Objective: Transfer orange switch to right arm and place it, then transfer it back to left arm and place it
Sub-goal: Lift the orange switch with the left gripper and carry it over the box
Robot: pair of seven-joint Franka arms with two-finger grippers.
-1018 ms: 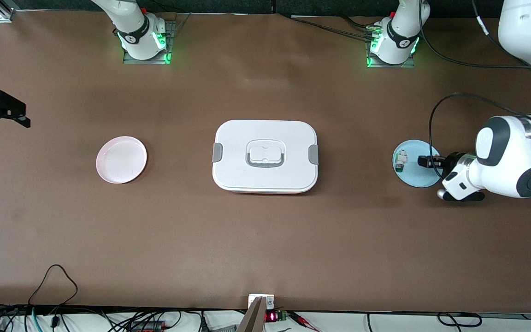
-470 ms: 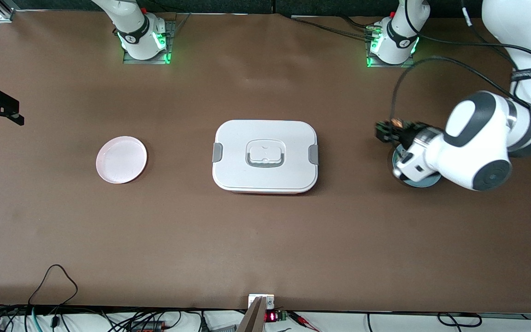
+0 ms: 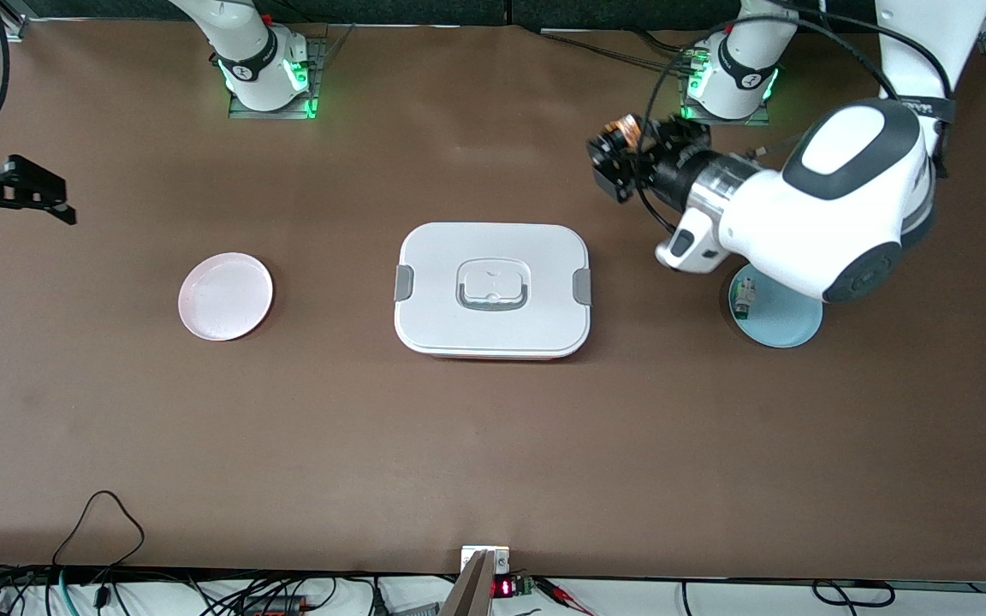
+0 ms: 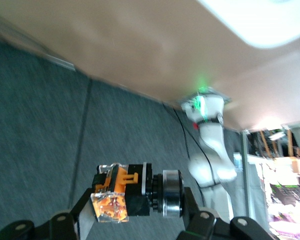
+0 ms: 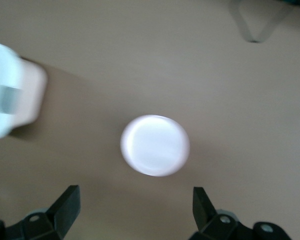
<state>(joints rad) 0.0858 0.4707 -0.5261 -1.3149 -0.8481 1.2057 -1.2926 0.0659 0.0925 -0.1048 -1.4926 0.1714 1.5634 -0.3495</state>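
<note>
The orange switch point(image 3: 627, 131) is up in the air, my left gripper point(image 3: 615, 154) shut on it. They hang over bare table between the box point(image 3: 493, 291) and the left arm's base. In the left wrist view the switch point(image 4: 132, 196) lies sideways between the two black fingers point(image 4: 187, 207), orange rear toward the left finger, and my left gripper point(image 4: 135, 212) clamps its body. My right gripper point(image 3: 48, 198) hovers open and holds nothing at the right arm's end of the table. In the right wrist view my right gripper point(image 5: 135, 205) is well apart from the box point(image 5: 10, 95).
A pink plate point(image 3: 225, 296) lies between the right gripper and the box, also seen as the plate point(image 5: 155, 145) in the right wrist view. A blue plate point(image 3: 780, 321) under the left arm carries a small white part with a green tip point(image 3: 743, 299).
The left gripper has risen from the blue plate with the switch and swung toward the box and the arm bases. The right gripper shifted only slightly.
</note>
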